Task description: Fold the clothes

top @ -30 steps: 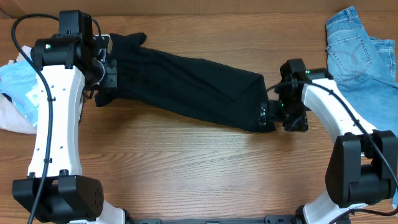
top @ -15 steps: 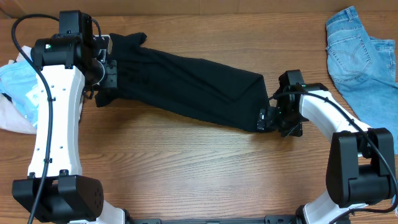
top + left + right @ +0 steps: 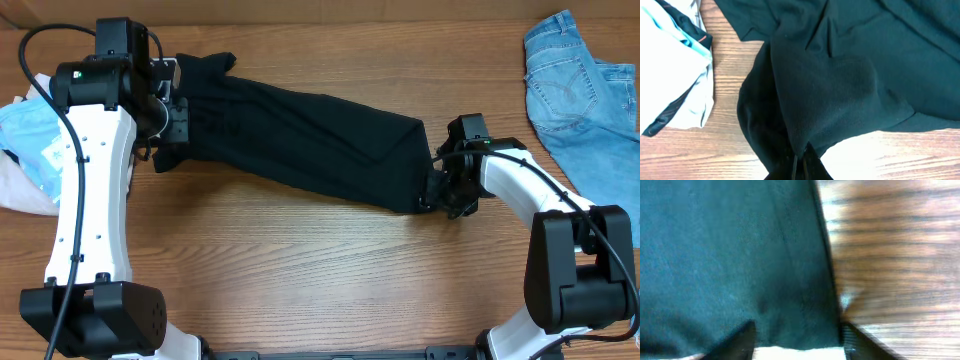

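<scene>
Bright even overhead light, soft shadows, black T-shirt [image 3: 300, 135] detail lost, right wrist view blurred

Pinches shirt [image 3: 300, 130] tight in left gripper [image 3: 799, 167], arm stretched forward at far left; straddles shirt's edge with right gripper [image 3: 797, 339], fingers apart, forearm angled inward

The T-shirt [image 3: 300, 135] lies stretched along the table [image 3: 300, 270], slanting from far left to nearer right; my left gripper [image 3: 170, 120] holds the T-shirt's left end up above the table, with cloth bunched between its fingers; my right gripper [image 3: 432, 190] is at the T-shirt's right end, a finger on either side of the hem; the jeans [image 3: 580, 90] lie well right of the T-shirt, toward the table's far corner; a garment pile [image 3: 25, 150] lies left of the T-shirt, beyond my left arm [image 3: 90, 200].
</scene>
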Robot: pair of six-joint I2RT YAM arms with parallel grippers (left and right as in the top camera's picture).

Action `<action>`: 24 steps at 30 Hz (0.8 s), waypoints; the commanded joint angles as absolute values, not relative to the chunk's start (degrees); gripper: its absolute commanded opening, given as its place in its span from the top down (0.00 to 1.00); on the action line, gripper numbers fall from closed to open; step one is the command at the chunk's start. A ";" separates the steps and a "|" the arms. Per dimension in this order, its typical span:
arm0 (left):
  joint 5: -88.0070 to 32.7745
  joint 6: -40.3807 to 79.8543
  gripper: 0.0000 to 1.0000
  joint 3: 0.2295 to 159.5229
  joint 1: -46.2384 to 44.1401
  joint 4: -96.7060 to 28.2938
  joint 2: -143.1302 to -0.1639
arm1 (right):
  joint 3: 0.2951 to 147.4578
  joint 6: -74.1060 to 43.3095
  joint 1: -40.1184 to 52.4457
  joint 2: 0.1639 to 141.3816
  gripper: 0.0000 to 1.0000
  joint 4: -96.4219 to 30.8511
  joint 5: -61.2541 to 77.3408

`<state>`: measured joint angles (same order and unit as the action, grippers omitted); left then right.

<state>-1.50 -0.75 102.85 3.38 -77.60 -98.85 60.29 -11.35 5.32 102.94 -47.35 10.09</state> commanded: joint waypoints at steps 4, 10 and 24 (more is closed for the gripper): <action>-1.50 0.23 0.96 103.33 3.36 -77.87 -99.09 | 59.99 -12.08 5.13 102.89 0.96 -46.92 10.55; -1.52 0.25 0.96 103.42 3.36 -77.54 -98.87 | 61.36 -12.03 5.04 102.10 0.96 -48.73 10.15; -2.87 1.13 0.96 127.57 3.46 -76.93 -90.72 | 112.66 -10.26 -1.21 87.35 0.96 -78.67 6.02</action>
